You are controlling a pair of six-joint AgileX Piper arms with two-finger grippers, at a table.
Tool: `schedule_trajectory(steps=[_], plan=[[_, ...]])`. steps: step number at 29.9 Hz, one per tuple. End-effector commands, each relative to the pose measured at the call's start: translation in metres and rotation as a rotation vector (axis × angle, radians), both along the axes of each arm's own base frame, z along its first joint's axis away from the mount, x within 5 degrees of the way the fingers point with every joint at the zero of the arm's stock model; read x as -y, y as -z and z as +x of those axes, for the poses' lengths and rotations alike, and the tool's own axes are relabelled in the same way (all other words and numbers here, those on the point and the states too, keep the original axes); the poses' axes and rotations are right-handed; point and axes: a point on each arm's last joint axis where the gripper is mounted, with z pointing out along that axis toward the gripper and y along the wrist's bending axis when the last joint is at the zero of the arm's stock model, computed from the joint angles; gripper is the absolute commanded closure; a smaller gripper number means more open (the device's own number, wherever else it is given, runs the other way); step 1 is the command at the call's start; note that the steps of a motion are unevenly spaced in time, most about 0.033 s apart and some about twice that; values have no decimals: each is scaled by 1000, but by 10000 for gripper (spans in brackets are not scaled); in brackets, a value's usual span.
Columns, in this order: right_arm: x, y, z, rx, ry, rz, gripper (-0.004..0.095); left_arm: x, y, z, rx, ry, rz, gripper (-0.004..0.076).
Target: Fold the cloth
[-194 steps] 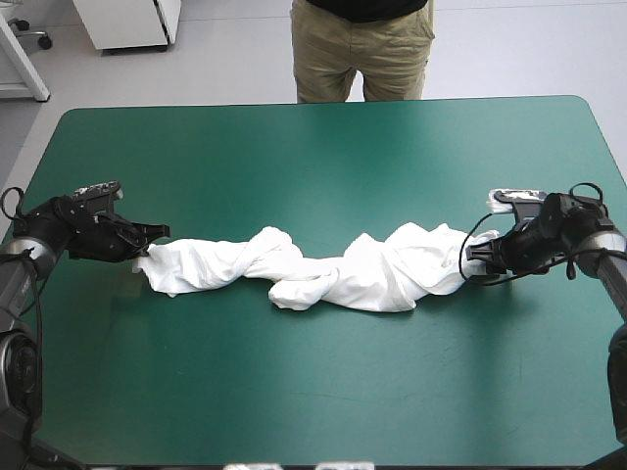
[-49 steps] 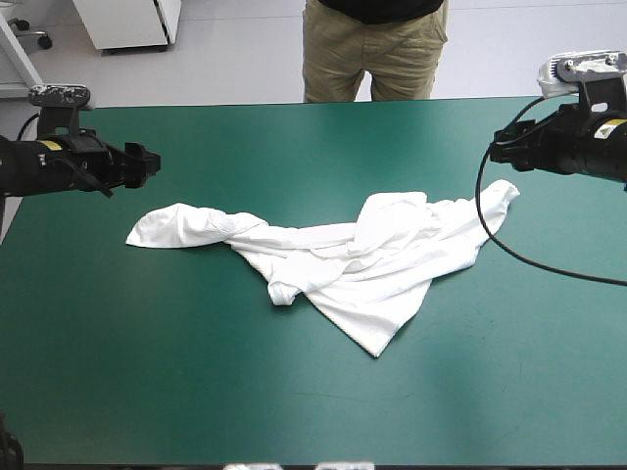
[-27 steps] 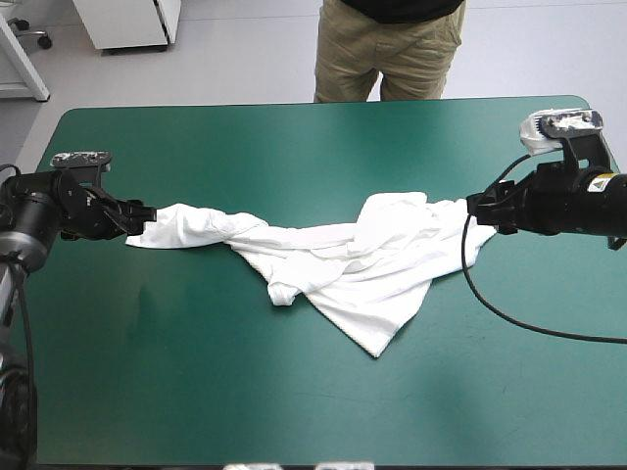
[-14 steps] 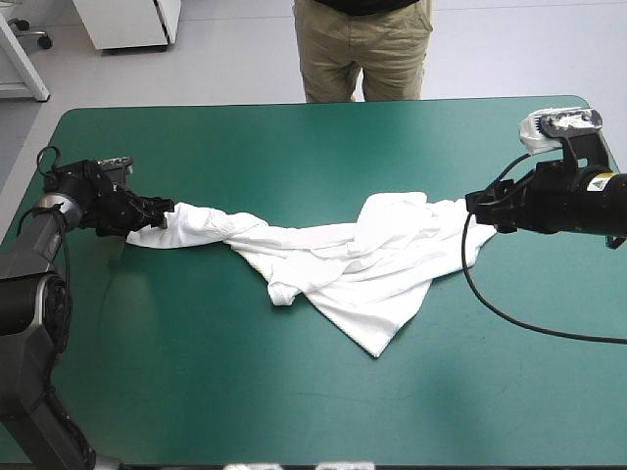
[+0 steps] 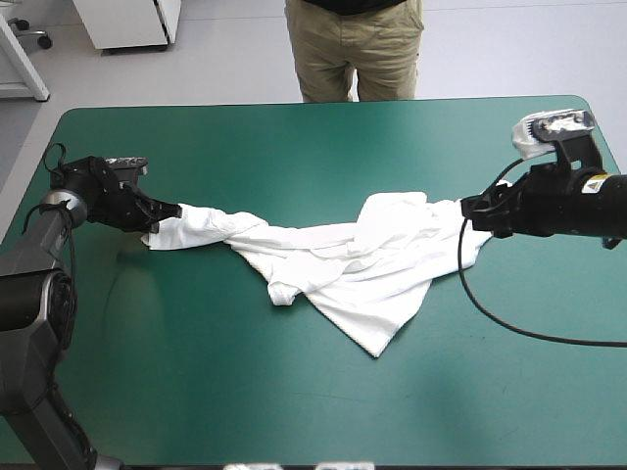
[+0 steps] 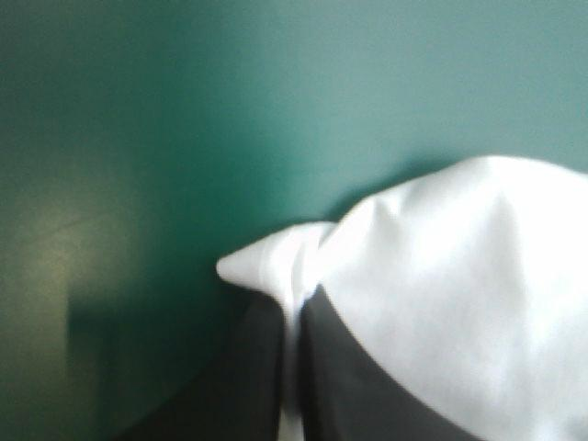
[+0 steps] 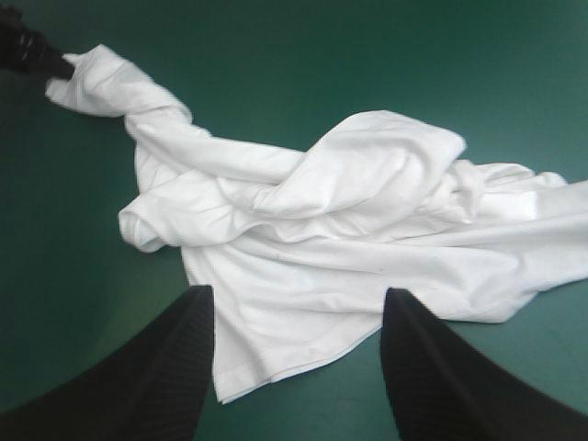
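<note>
White and limp, the T-shirt lies crumpled across the middle of the teal-green surface. It is drawn into a long twisted band, with one flat triangular flap pointing toward the near edge. The T-shirt's left end is rolled into a rope-like twist, and there the left gripper is closed on a pinch of fabric. In the left wrist view a white fold shows between its black fingers. At the T-shirt's right end the right gripper hovers high above the cloth, its fingers spread wide and holding nothing, the garment spread ahead of it. The fabric looks thin, soft and matte, creased in deep folds, with a hemmed edge along the flap. It should be light, sagging and bunching rather than keeping a shape. A pinch on a single layer near a hem or corner seems the surest hold, most likely the loose edge at the right end. The smooth cover should let the cloth slide when pulled.
</note>
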Motion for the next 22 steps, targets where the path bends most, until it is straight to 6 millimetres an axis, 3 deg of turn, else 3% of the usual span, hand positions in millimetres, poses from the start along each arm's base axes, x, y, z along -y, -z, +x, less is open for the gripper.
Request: schedule_trajectory(steps=[1,7,12,15,22], plan=[[-27,0,-5,2,-131,-27,400,10,-11,-5,-13,5,-51,733],[-93,51,0,-124,-260,-321,399,10,-11,-5,-19,3,-55,733],[-139,86,-20,-151,-438,-356,399,12,-12,-5,-10,-6,-76,733],[-152,106,-31,-153,-484,-370,399,12,-12,-4,-9,-7,-76,733],[-153,152,-32,-162,-477,-372,399,12,-12,-4,-9,-7,-76,733]])
